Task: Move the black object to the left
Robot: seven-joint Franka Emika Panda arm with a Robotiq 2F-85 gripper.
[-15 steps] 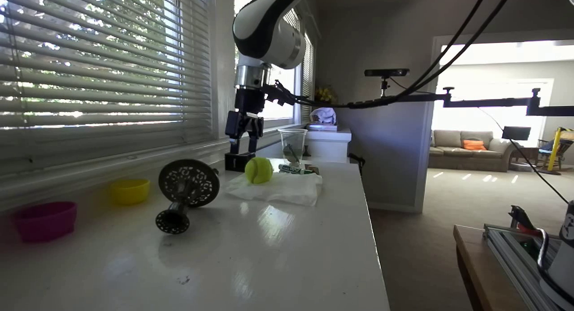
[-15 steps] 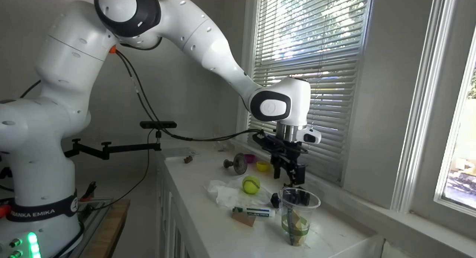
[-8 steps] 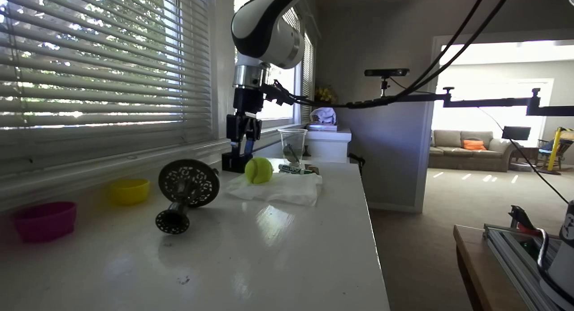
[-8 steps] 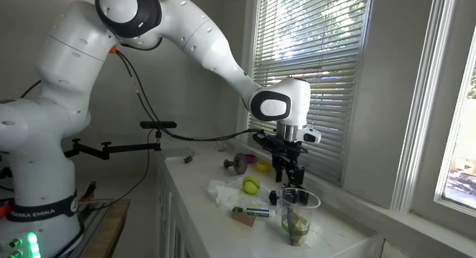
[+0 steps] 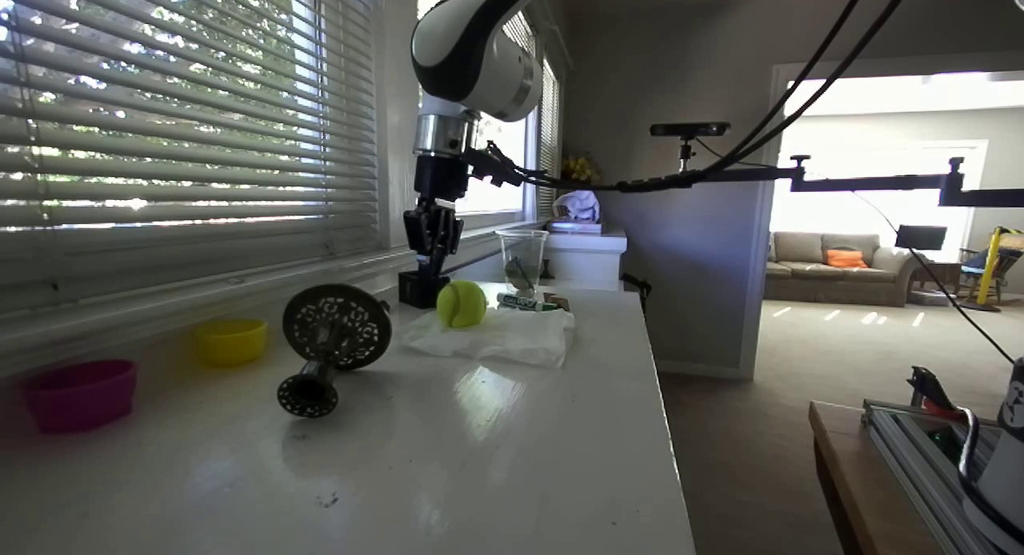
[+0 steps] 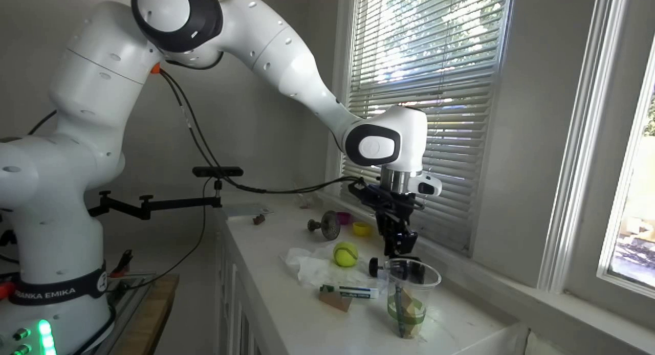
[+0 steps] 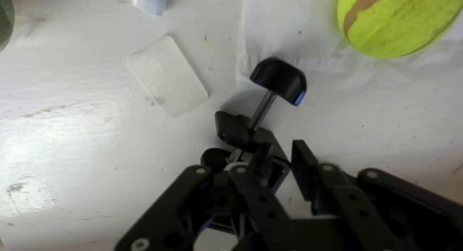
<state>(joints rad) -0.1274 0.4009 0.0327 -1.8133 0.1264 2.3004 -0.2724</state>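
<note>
From the left in an exterior view, a purple bowl (image 5: 80, 397) sits upright on the white counter (image 5: 488, 475), with a yellow bowl (image 5: 230, 344) upright a little farther right. Next comes a dark metal stand (image 5: 320, 369) tipped on its side, its pierced disc (image 5: 344, 319) up on edge. Right of that is the black clamp (image 5: 418, 289), just beside the tennis ball (image 5: 462, 304) and low at the counter; whether it bears on the surface or is slightly raised cannot be told. The claw (image 5: 432, 268) points straight down onto the clamp, its fingers (image 7: 303, 156) drawn close together, and in the wrist view they pinch one wall of the clamp, whose screw (image 7: 261, 111) ends in a black knob (image 7: 278, 79) near the edge of a sheet of white paper (image 7: 289, 26). The ball sits on that crumpled sheet. Behind them a clear cup (image 5: 522, 259) stands upright, and a green-and-white marker (image 5: 522, 301) lies flat with a brown scrap of cardboard (image 6: 335, 302) just beside it. Farthest right, well apart from the counter, a beige couch (image 5: 824, 277) holds an orange cushion (image 5: 846, 258).
</note>
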